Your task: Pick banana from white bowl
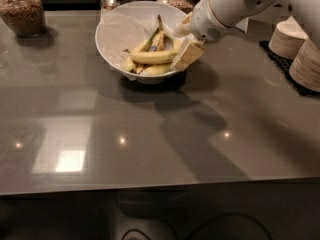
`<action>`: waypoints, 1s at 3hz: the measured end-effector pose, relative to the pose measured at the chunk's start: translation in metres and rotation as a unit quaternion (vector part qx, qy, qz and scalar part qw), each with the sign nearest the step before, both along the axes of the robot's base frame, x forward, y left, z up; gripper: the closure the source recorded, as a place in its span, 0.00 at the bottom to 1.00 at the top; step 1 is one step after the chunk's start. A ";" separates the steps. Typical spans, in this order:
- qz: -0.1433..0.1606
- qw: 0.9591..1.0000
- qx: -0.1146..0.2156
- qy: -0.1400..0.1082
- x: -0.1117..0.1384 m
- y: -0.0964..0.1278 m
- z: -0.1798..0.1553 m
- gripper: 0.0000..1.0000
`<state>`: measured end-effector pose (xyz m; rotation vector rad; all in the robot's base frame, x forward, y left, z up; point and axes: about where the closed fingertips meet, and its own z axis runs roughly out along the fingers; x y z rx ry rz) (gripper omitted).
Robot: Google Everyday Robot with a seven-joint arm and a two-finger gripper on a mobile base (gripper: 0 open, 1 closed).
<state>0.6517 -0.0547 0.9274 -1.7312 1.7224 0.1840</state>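
Note:
The white bowl (116,34) stands at the back middle of the grey table, lined with white paper. Several bananas lie in it. The long pale-yellow banana (151,57) lies crosswise on top of the others, and its right end reaches my gripper. My gripper (184,44) is at the bowl's right rim, reaching in from the right on the white arm (227,6). It touches or nearly touches the banana's right end.
Three glass jars of dry food stand along the back edge, the left one (21,9) apart from the others. Stacks of beige paper bowls (292,36) sit on a black mat at the right.

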 end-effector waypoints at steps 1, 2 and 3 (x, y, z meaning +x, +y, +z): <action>-0.007 1.000 -0.002 -0.009 0.007 -0.003 -0.006 0.37; -0.019 1.000 0.002 -0.021 0.026 -0.006 -0.015 0.50; -0.019 1.000 0.004 -0.020 0.028 -0.005 -0.019 0.48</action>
